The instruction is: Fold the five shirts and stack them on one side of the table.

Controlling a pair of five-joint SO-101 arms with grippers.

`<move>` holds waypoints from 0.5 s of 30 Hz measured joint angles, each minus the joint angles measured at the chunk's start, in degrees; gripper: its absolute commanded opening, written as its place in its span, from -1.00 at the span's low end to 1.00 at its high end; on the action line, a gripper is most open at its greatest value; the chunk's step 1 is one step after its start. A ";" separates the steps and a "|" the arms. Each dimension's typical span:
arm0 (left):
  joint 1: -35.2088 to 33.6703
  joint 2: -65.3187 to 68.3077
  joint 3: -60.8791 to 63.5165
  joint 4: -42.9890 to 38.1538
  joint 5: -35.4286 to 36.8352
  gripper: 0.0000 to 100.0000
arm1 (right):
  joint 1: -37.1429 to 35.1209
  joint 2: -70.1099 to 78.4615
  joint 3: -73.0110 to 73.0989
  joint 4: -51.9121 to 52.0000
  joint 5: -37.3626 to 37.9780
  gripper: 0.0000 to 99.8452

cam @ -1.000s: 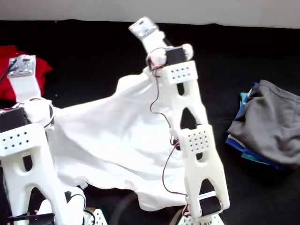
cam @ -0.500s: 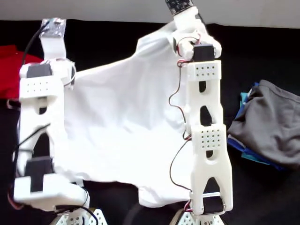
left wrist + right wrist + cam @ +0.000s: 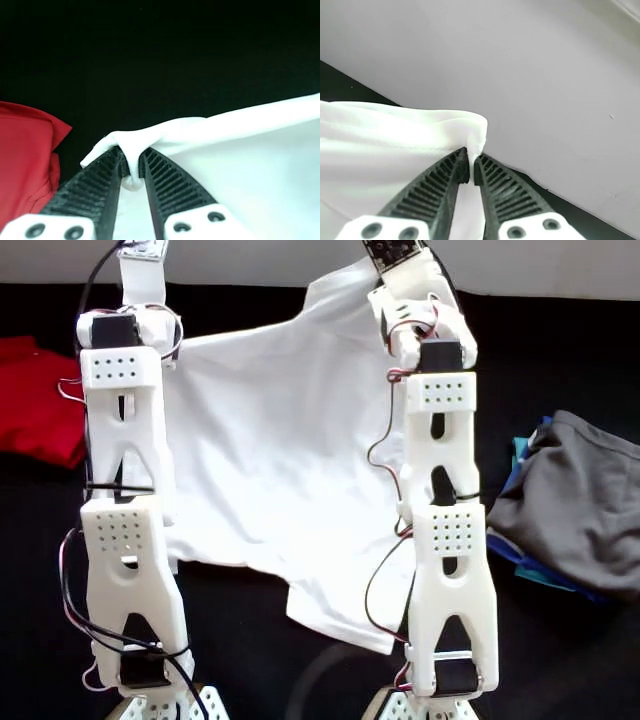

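Fingers (image 3: pixel 167 182) of the left gripper (image 3: pixel 131 157) are clamped narrow on a bunched corner of the white shirt (image 3: pixel 270 460). The right gripper (image 3: pixel 471 157) pinches the other far corner. The shirt is stretched between the arms, its far edge held up off the black table (image 3: pixel 560 350). A red shirt (image 3: pixel 35 405) lies to the left, and a grey shirt (image 3: pixel 585 495) tops the pile (image 3: pixel 505 545) on the right.

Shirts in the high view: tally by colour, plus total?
white shirt: 1
red shirt: 1
grey shirt: 1
blue shirt: 1, edge showing under the grey one
teal shirt: 1, edge showing under the grey one
Total: 5
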 measured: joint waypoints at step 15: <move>-0.18 5.98 -16.53 21.54 -3.69 -0.98 | -0.18 -2.73 -2.11 35.43 0.00 -0.98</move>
